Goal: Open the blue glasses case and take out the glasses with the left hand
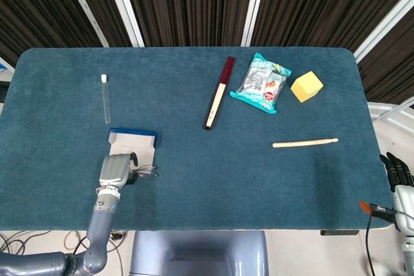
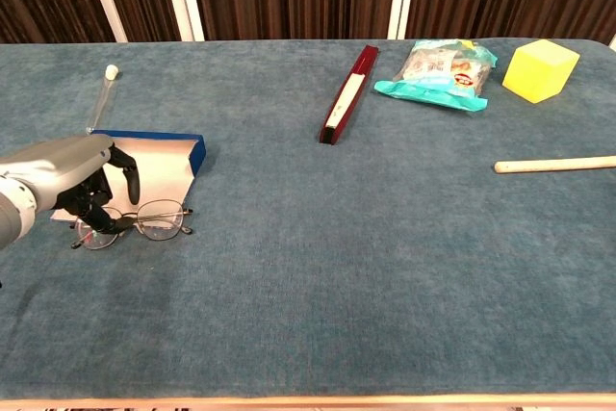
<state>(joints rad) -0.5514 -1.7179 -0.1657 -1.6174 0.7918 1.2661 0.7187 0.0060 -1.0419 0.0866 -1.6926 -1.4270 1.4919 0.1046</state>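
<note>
The blue glasses case (image 1: 132, 141) (image 2: 154, 163) lies open at the table's front left, its pale lining up. Just in front of it, the thin-rimmed glasses (image 2: 144, 222) (image 1: 146, 172) lie flat on the cloth. My left hand (image 1: 115, 170) (image 2: 72, 180) is down over their left lens, fingers curled onto the rim and thumb near the bridge. Whether the frame is actually pinched does not show. My right hand (image 1: 398, 176) hangs off the table's front right corner, holding nothing, fingers extended.
A glass tube (image 1: 106, 98) (image 2: 101, 95) lies behind the case. A dark red flat box (image 1: 218, 92) (image 2: 348, 92), a snack bag (image 1: 261, 83) (image 2: 438, 71), a yellow cube (image 1: 306, 86) (image 2: 540, 69) and a wooden stick (image 1: 304, 141) (image 2: 555, 165) lie on the right half.
</note>
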